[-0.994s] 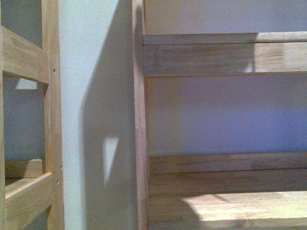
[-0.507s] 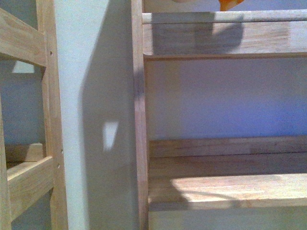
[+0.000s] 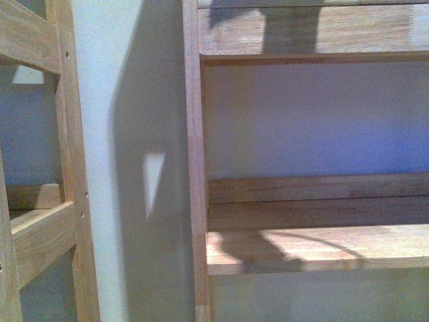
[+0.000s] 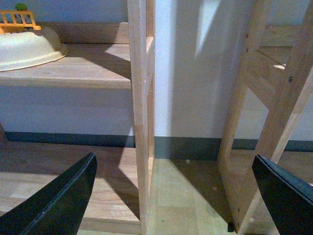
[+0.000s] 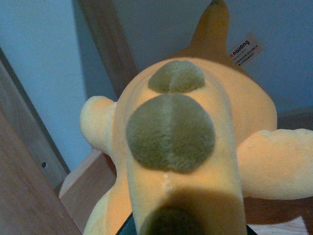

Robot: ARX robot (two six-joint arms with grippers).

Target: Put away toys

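The plush toy fills the right wrist view. It is orange-yellow with round olive patches down its back, stubby limbs, and a thin tail beside a white tag. My right gripper is shut on it, and only dark slivers of the fingers show under the plush. Wood rails and a pale wall lie behind it. My left gripper is open, its black fingers wide apart with nothing between them. Neither gripper nor the toy shows in the front view.
A wooden shelf unit stands ahead with a post and a lower shelf. A second wooden frame is to the left. In the left wrist view, a cream dish and an orange toy fence sit on a shelf, above the floor.
In the front view the shelves have slid upward in the picture. An orange bit of the plush at the top edge half a second ago is now out of that view.
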